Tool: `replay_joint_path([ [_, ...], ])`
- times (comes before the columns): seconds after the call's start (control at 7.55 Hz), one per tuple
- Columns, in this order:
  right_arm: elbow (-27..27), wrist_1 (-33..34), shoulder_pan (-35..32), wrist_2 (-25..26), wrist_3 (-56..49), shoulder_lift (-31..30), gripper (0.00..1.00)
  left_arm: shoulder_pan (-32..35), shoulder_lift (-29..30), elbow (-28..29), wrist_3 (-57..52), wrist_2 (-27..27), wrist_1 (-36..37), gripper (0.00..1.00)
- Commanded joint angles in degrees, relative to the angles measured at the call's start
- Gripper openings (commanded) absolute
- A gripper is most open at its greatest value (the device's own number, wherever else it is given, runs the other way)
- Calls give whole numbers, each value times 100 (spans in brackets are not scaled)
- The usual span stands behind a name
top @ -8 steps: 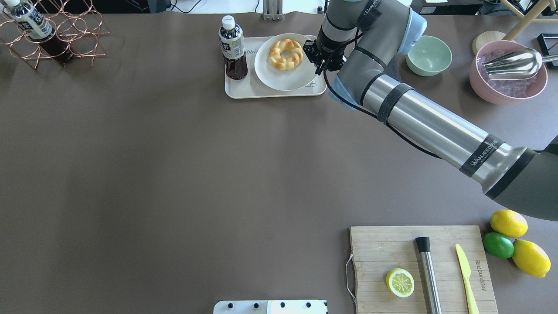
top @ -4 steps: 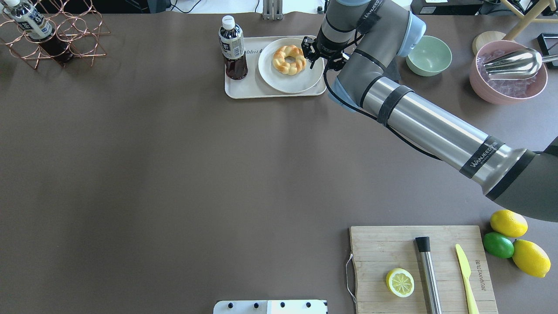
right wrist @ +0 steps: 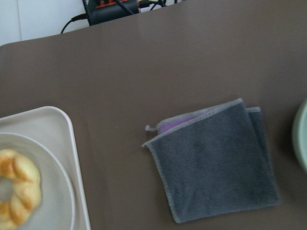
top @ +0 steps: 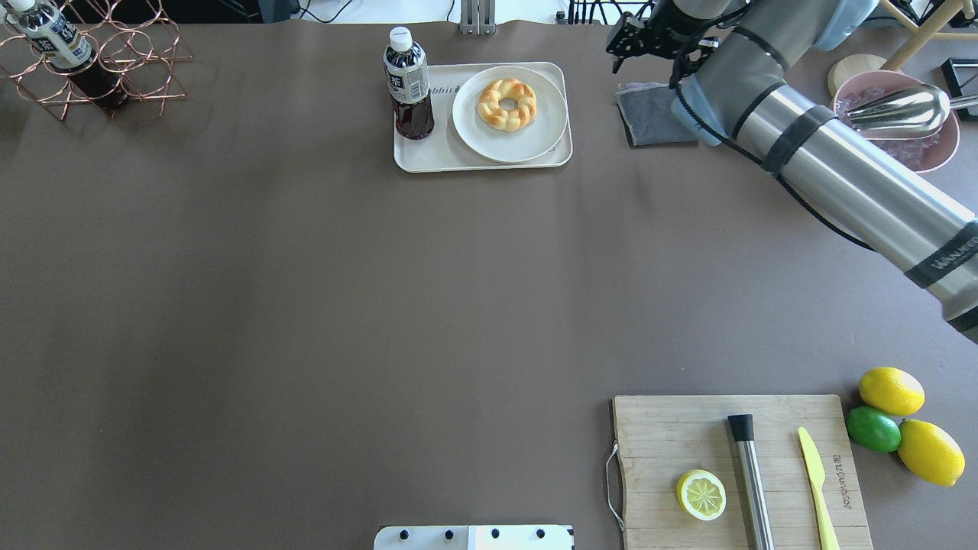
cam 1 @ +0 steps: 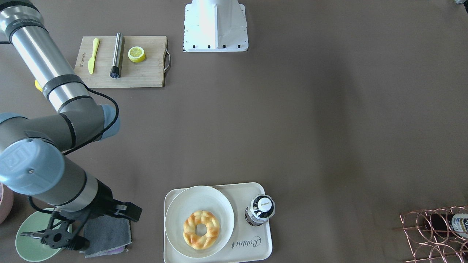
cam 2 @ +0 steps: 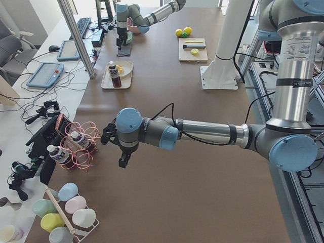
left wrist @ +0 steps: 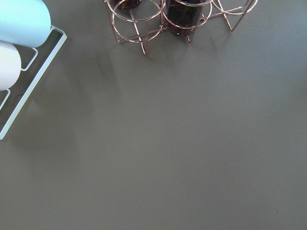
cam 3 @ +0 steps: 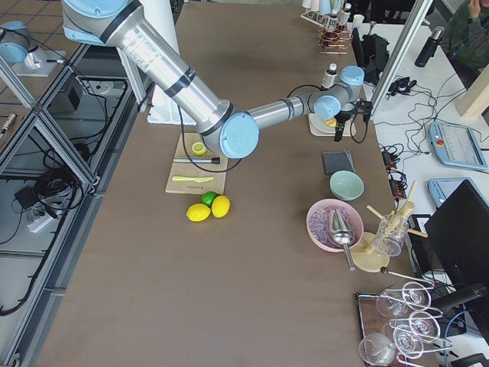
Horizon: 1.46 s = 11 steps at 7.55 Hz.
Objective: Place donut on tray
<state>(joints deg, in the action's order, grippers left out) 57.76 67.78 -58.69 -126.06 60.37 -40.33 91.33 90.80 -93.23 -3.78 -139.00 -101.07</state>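
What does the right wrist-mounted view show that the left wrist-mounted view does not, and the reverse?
Only the right wrist view: a folded grey cloth with a purple layer, a corner of the cream-white rounded tray, the round white plate on it, and part of the golden-brown braided donut. Only the left wrist view: a copper wire rack holding dark bottles, and pale blue and white cups. Both: the bare brown table.
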Motion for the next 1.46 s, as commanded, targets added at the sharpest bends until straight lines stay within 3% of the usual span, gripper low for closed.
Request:
replay_joint_path([
  [0.0,1705,1707,-1026,-411,-2459,-1409,100,315,-212,24,-35,-4,78,98],
  [0.13,2051,2235,-1604,-568,-3530,-1877,100,350,-221,-2,-35,5,252,98],
  [0.4,2178,3045,-2747,-570,-5841,-2520,100,359,-221,6,-18,14,263,98],
  [0.66,2230,3084,-3584,-377,-7130,-3318,100,359,-230,-2,-44,14,211,98],
  [0.93,2318,3075,-3851,-192,-7434,-3778,100,359,-318,41,-27,40,210,98],
  [1.32,2283,3057,-3851,-16,-7346,-3965,100,473,-526,59,238,-74,-51,98],
])
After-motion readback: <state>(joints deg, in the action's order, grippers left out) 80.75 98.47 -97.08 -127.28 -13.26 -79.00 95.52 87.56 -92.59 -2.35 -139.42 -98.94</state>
